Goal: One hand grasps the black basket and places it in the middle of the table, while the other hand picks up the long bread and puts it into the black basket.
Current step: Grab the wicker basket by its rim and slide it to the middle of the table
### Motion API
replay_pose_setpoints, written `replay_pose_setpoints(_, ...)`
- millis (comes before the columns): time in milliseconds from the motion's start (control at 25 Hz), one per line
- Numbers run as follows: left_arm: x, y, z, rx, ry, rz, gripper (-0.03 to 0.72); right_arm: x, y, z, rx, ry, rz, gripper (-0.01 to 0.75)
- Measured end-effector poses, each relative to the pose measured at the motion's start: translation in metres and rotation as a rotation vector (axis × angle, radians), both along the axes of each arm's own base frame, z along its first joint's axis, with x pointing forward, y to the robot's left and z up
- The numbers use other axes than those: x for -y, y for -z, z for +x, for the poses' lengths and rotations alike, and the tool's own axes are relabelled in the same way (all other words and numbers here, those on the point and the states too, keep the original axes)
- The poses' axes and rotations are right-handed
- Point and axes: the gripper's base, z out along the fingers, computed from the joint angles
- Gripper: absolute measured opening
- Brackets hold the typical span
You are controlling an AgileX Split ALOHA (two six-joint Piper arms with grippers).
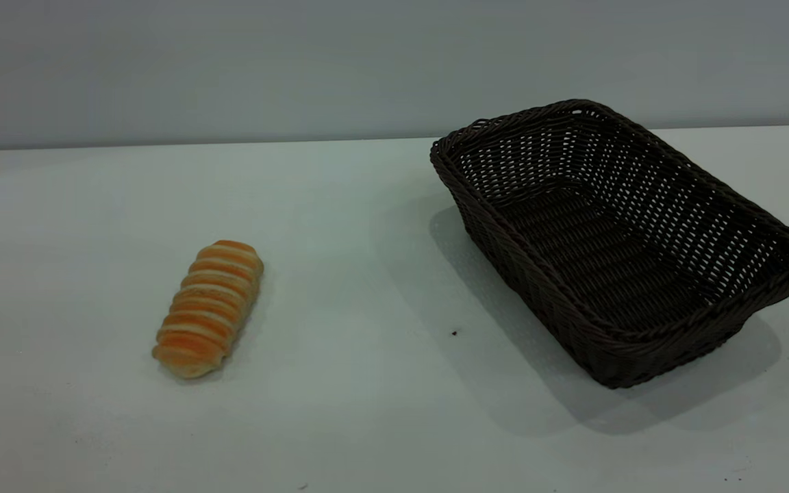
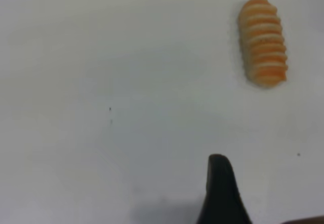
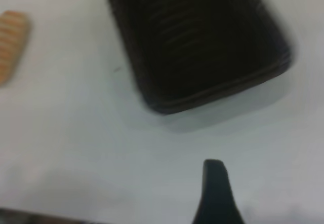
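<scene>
Striped long bread lies apart from the left gripper, whose opening I cannot tell.

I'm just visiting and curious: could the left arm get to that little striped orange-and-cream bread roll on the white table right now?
Probably yes. The striped orange-and-cream bread roll lies alone on the white table, well apart from the dark woven basket. The left wrist view shows only bare tabletop between a pincer finger and the roll.

One black basket, one long bread, one table.
</scene>
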Motion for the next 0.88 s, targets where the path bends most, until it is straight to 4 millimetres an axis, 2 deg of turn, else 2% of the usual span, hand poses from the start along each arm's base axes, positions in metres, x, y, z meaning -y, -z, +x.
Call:
replay_pose_setpoints(200,0.002,0.005,0.033,-0.045,0.003,-0.008,0.539,-0.010,0.023,0.049,-0.179,0.075,0.198,0.562)
replay_pose_setpoints(400,0.003,0.010,0.051,-0.038,0.009,-0.002,0.539,-0.014,0.069,0.094,-0.413,0.212,0.335,0.562)
replay_pose_setpoints(640,0.004,0.012,0.054,-0.044,0.020,-0.002,0.539,-0.018,0.116,0.139,-0.614,0.373,0.438,0.563)
replay_pose_setpoints(880,0.004,0.012,0.055,-0.041,0.021,-0.005,0.539,-0.018,0.153,0.168,-0.713,0.491,0.488,0.564)
